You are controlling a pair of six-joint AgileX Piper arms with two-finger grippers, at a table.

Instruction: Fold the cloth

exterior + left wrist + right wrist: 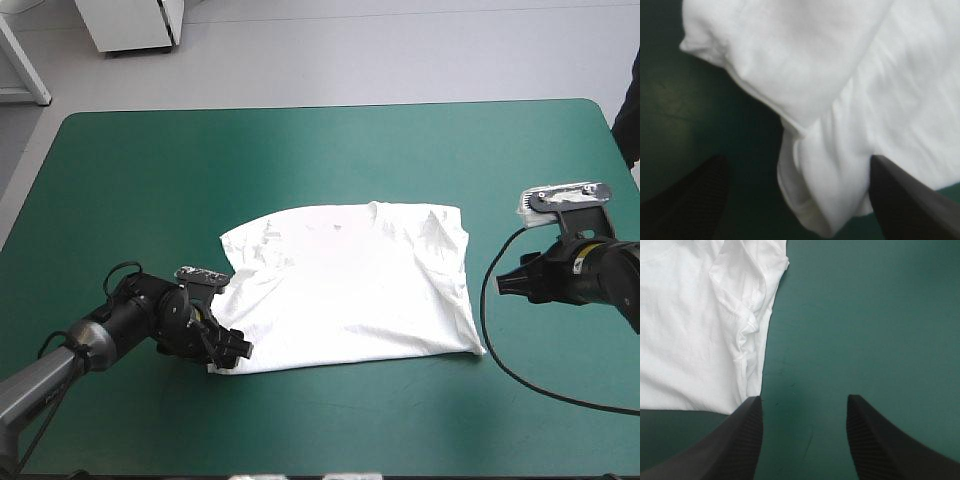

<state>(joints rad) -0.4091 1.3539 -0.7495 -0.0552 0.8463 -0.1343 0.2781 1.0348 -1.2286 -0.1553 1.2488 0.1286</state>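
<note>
Your left tool (218, 345) stands wide open at the near left corner of the T-shirt (350, 290), with a bunched fold of white cloth lying between its black fingers (690, 200). The T-shirt lies partly folded in the middle of the table (150, 180). Your right tool (508, 283) is open too, holding nothing, over the bare teal-green cover (865, 315) just beside the shirt's near right corner.

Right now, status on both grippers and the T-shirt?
Left gripper open, T-shirt near-left corner between its fingers. Right gripper open, beside its right edge. T-shirt partly folded, side edges turned over. Nothing in the way.
</note>
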